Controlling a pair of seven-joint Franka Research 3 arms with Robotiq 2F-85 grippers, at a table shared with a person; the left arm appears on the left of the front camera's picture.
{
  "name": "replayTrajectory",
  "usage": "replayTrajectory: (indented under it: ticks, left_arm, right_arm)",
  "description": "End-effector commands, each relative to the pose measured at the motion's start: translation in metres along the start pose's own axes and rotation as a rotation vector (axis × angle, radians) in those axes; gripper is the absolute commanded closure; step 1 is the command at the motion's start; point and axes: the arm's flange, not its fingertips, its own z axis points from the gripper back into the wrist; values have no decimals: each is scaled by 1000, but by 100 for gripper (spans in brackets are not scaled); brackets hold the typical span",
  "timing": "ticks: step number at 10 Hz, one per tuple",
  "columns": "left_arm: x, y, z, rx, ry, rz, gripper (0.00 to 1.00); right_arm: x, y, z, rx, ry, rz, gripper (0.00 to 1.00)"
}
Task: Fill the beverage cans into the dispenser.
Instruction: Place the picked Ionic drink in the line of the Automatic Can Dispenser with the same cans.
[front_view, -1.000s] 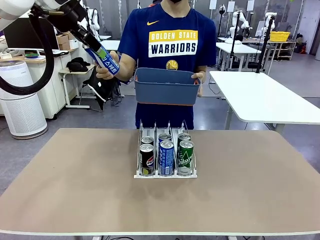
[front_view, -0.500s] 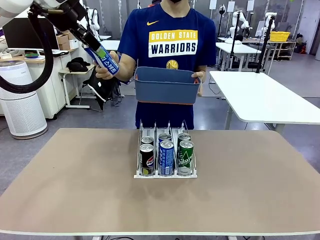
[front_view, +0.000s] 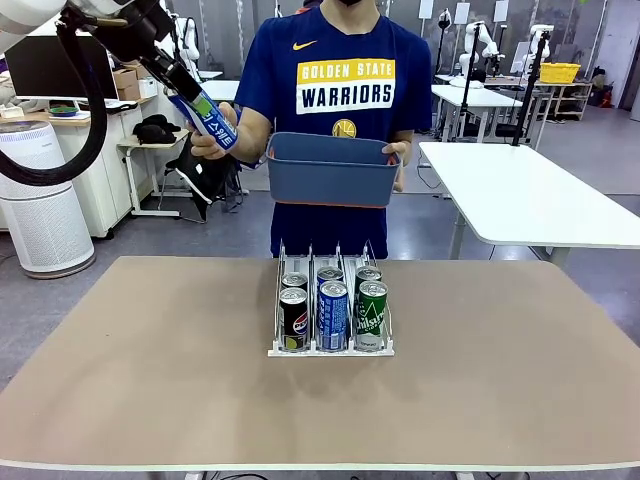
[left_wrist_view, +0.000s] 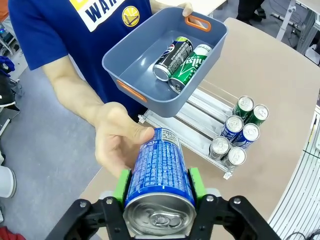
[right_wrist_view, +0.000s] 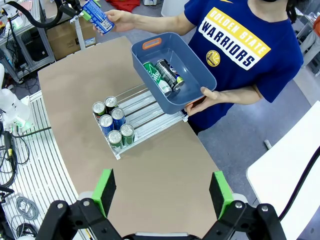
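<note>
Lying in tub (left_wrist_view: 134, 67): two cans (left_wrist_view: 174, 56); left tool (left_wrist_view: 159, 186) clamps blue can (left_wrist_view: 159, 155), right tool (right_wrist_view: 163, 194) open.

The desk (front_view: 140, 370) lies open at frame left and right of the central dispenser (front_view: 311, 256). Six cans (front_view: 332, 312) fill its near lanes, and the held tub (front_view: 330, 172) hangs over its far end.
</note>
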Motion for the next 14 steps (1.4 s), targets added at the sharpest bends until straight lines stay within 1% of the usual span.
replayTrajectory:
  ticks: [1, 14]
  left_arm:
    - [-1, 0, 0, -5, 2, -8, 100]
    - [-1, 0, 0, -5, 2, -8, 100]
  right_arm:
    - [0, 0, 1, 1, -4, 0, 0]
    - [0, 0, 1, 1, -4, 0, 0]
